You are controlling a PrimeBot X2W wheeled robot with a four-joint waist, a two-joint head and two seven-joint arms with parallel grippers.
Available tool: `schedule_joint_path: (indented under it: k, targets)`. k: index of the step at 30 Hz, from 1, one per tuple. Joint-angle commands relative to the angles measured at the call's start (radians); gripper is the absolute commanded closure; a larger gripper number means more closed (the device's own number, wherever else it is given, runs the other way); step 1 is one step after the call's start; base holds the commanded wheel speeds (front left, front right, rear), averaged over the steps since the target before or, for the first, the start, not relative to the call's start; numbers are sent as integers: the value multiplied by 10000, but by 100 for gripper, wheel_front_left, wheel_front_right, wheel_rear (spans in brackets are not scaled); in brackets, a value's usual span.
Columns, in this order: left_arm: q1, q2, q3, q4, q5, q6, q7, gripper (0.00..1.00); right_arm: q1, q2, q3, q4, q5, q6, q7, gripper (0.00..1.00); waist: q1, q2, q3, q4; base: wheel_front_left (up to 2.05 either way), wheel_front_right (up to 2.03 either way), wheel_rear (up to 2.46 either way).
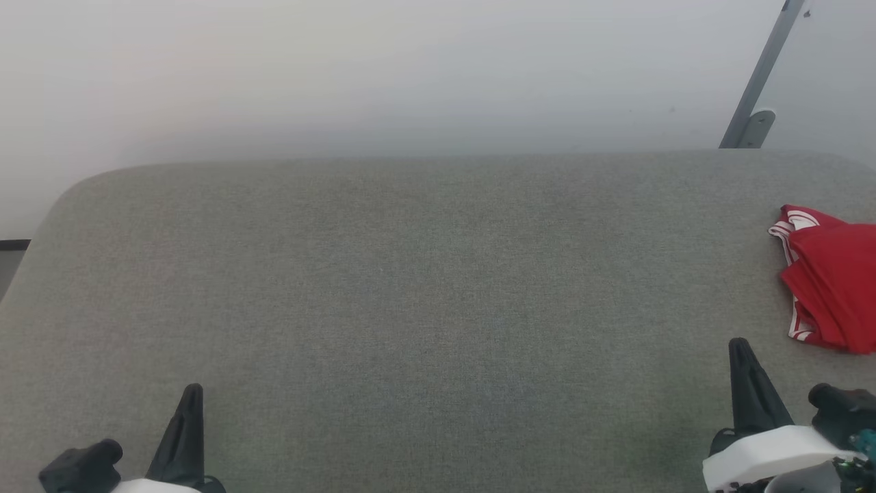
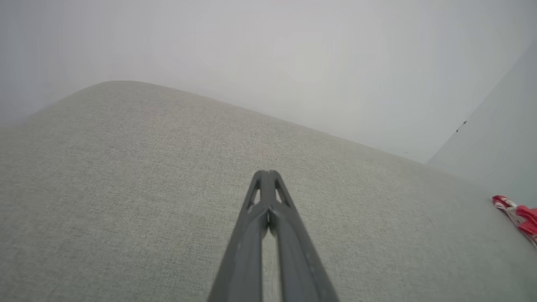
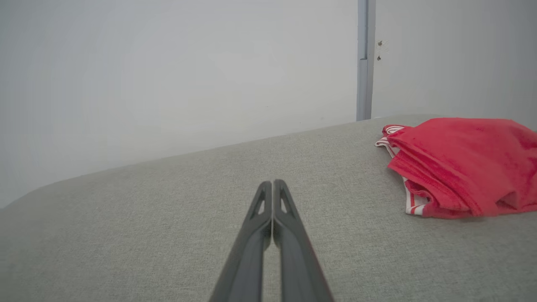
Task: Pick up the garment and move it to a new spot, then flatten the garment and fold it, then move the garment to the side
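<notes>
The garment (image 1: 831, 277) is a red shirt with red-and-white striped trim, lying folded in a small bundle at the far right of the grey padded table (image 1: 424, 308). It shows at the right in the right wrist view (image 3: 461, 163) and as a sliver at the right edge of the left wrist view (image 2: 518, 214). My right gripper (image 1: 739, 346) stands shut and empty near the front right, a short way in front of and left of the garment; its tips meet (image 3: 272, 183). At the front left my left gripper (image 1: 194, 390) is shut on nothing, fingertips together (image 2: 266, 173).
A pale wall runs behind the table. A grey metal post (image 1: 759, 75) with a bracket leans at the back right corner. The table's rounded far-left corner (image 1: 75, 188) and left edge are in view. Bare grey fabric stretches between the two grippers.
</notes>
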Motion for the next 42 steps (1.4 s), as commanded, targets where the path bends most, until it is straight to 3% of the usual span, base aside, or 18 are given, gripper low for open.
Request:
schedule_joint_path:
  k: [1,26,42]
  targets:
    - [-319,65,80,-104,-386,-3,100,100,-287,-13,15,-121,419,-2,76,100,0,-1,0,-3,0,0,0]
    - [-991,-418,185,218,-3971,-9,1137,100,-647,17,97,126,4822,-6,1069,100,0,-1,2,-53,0,0,0]
    - [-1325,-658,233,385,-5731,-12,1658,100,-842,31,116,276,6981,-8,1578,100,0,-1,4,-83,0,0,0]
